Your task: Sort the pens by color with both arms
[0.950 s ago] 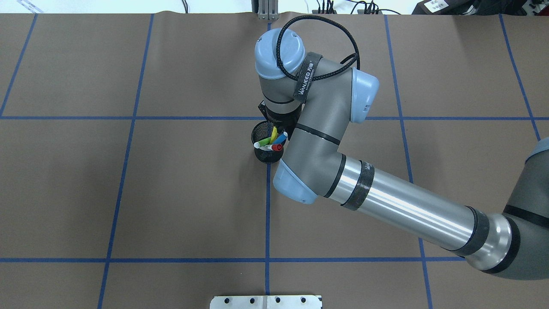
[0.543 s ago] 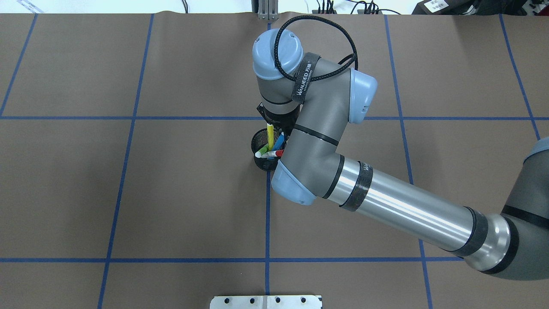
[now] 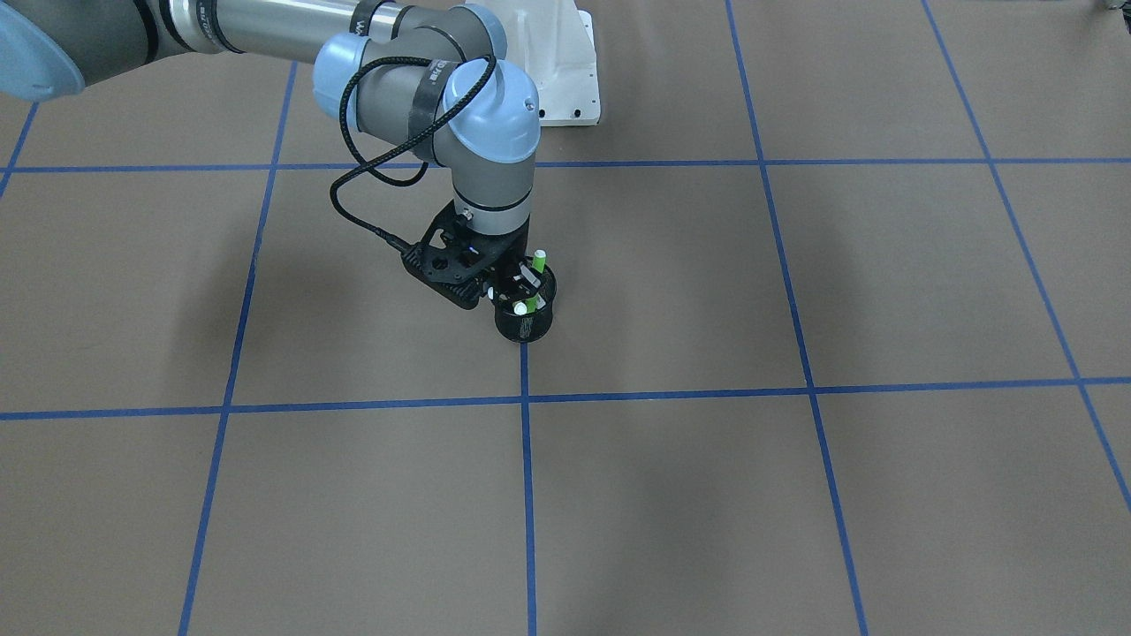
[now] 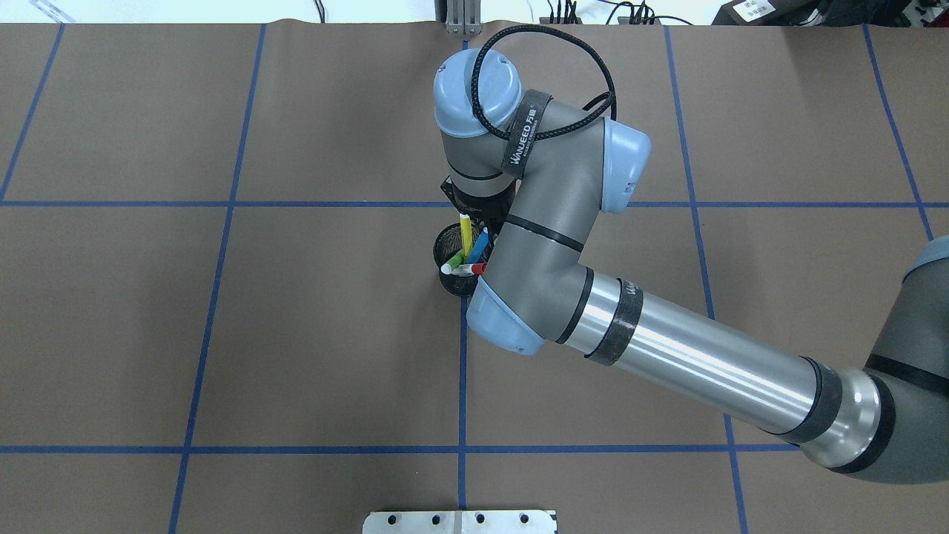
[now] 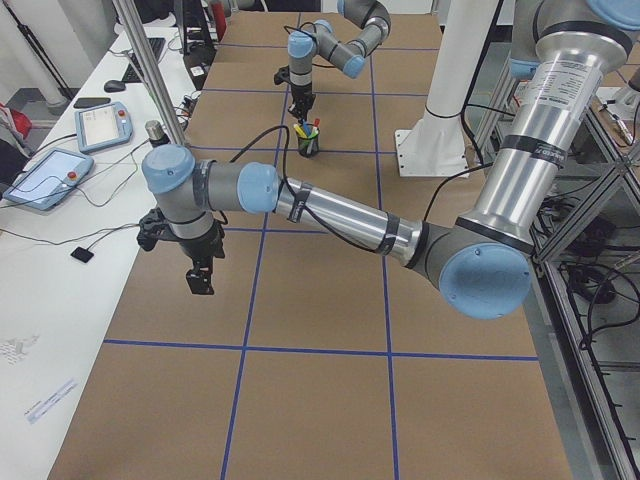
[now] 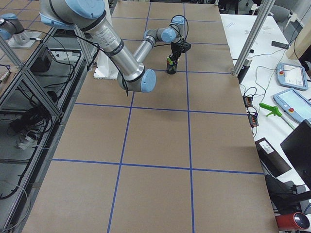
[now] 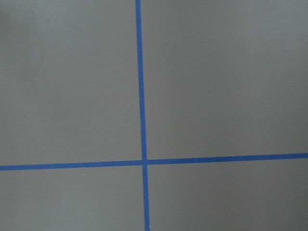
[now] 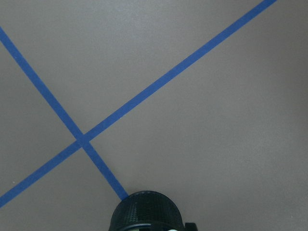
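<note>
My worry is the right end effector [image 3: 502, 284] snagging the cup [image 3: 523, 329] and tipping it. It points straight down into the cup's mouth, mid-counter [image 4: 296, 334]. The yellow pen [image 4: 466, 236] stands upright inside, with the blue pen [image 4: 481, 243], green pen [image 4: 452, 263] and red-capped pen [image 4: 474, 268] leaning. I cannot tell whether its fingers are spread or pinching. The left end effector [image 5: 200, 278] hangs well apart, and I cannot tell its state either.

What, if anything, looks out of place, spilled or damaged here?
Nothing stands out. The black mesh cup stands upright on the table with the yellow pen, blue pen, green pen and red-capped pen all inside, leaning at different angles. No spill or damage shows.
</note>
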